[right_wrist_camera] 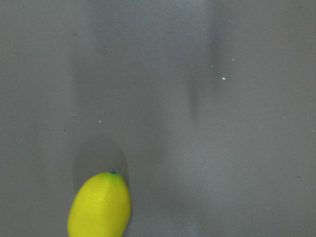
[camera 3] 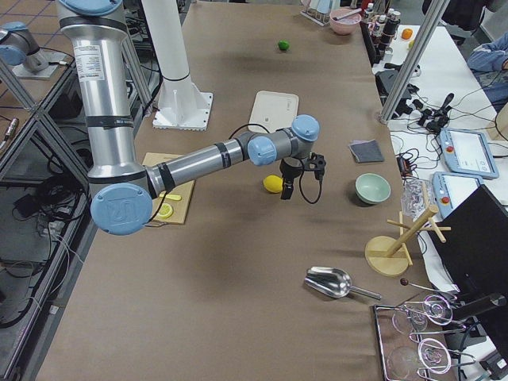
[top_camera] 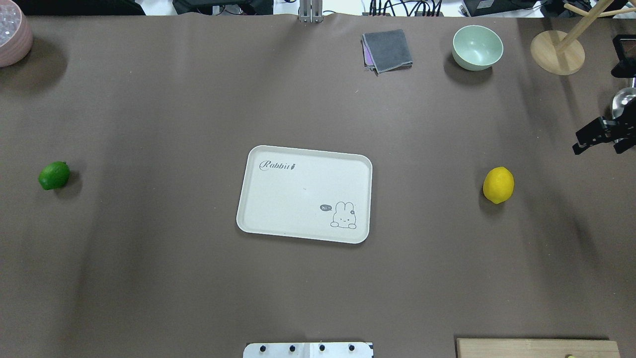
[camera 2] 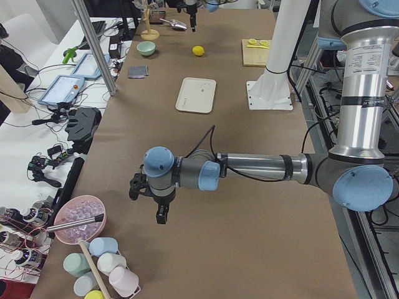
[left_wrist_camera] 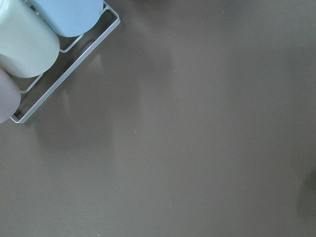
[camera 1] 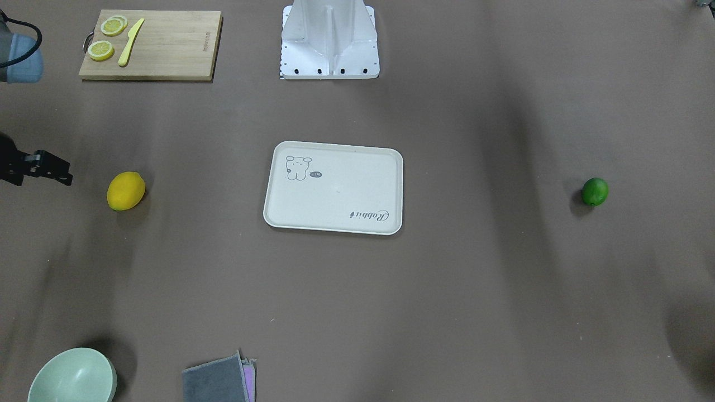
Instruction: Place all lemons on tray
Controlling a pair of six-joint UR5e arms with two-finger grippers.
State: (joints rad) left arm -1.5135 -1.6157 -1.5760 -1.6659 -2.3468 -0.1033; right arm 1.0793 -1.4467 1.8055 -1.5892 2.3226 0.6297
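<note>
The cream-white tray [top_camera: 303, 194] lies at the table's middle with nothing on it; it also shows in the front view [camera 1: 335, 195]. The yellow lemon [top_camera: 498, 185] lies on the table to the tray's right, and shows in the front view [camera 1: 125, 191] and at the bottom of the right wrist view [right_wrist_camera: 99, 206]. The green lemon [top_camera: 54, 175] lies far to the tray's left [camera 1: 595, 191]. My right gripper [top_camera: 579, 141] is open and empty, above the table, right of and beyond the yellow lemon. My left gripper [camera 2: 146, 208] shows only in the exterior left view, far from the green lemon; I cannot tell whether it is open or shut.
A wooden cutting board [camera 1: 162, 47] with lemon slices and a yellow knife lies near the robot base [camera 1: 329, 44]. A green bowl [top_camera: 477, 47], a grey cloth [top_camera: 387, 49] and a wooden stand [top_camera: 556, 52] are at the far edge. Cups in a rack [left_wrist_camera: 29, 44] stand under the left wrist.
</note>
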